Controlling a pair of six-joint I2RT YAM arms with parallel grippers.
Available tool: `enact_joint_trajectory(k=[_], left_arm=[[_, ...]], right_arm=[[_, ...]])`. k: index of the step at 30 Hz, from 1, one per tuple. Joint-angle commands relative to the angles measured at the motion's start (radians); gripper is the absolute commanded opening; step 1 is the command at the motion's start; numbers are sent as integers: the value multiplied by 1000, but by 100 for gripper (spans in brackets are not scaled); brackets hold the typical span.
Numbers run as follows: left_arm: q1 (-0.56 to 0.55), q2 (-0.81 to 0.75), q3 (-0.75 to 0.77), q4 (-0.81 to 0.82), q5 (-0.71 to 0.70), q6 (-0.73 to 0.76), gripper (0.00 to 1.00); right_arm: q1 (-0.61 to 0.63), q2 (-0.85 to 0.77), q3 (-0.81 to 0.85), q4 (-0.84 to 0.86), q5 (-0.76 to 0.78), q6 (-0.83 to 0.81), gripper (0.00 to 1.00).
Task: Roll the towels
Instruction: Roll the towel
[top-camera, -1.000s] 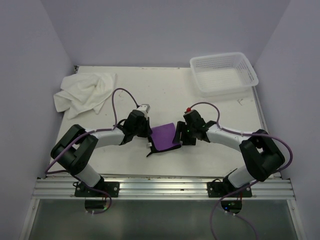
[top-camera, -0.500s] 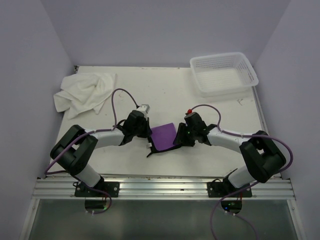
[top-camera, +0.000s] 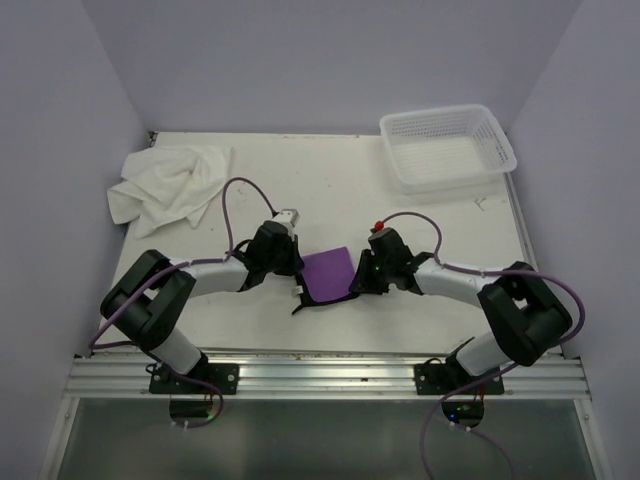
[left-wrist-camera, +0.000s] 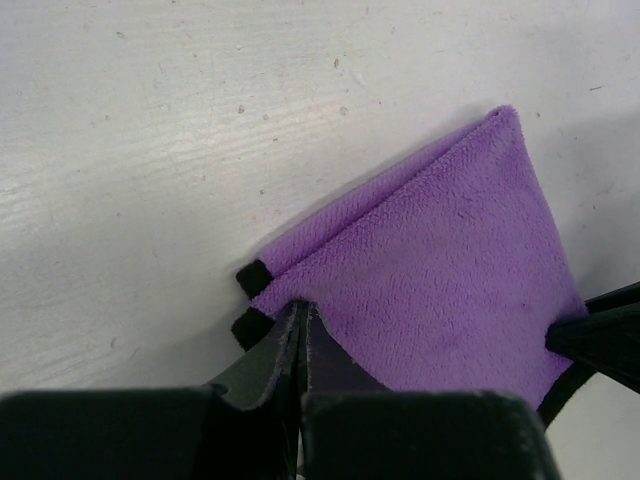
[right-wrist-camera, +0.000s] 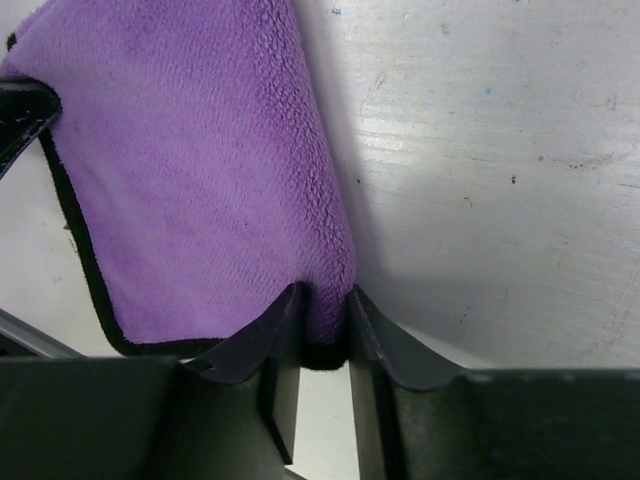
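White towel (top-camera: 165, 185): crumpled heap at the far left of the desk (top-camera: 330, 190), well apart from both arms, not yet rolled.
Left end effector (left-wrist-camera: 300, 320): fully closed, tips pinching the purple towel's dark-edged left corner.
Purple towel (top-camera: 327, 272): folded flat at the near middle of the desk, directly between the two end effectors, dark edging trailing off the near-left corner.
Right end effector (right-wrist-camera: 322, 310): narrow gap only, filled by the towel's folded right edge, both fingers against the pile; reads as a grip.
Basket (top-camera: 455, 177): far right corner, well apart from the cloth.
Key relation: purple towel pinned at opposite sides, left and right, so about equally near each arm; patch close to square from above, long axis hard to call; folded edge on the right running away from the arms.
Step, as judged: start of rolling the purple towel, probably turning the right edge over toward the left grip.
Risk, as judged: soft pile slipping out of a shallow edge pinch.
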Motion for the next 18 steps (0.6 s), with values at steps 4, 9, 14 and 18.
enact_joint_trajectory(k=[4,9,14,18], left_arm=[[2,-22,-11,-4,0,-13,0],[2,-33,3,-22,0,-10,0],[2,-57,19,-47,9,-13,0],[2,-93,26,-48,35,-19,0]], right_arm=[[17,-2,-21,-23,21,-11,16],[46,-62,-14,-47,65,-66,6],[83,-112,9,-108,127,-120,1],[138,-123,49,-164,225,-174,0]])
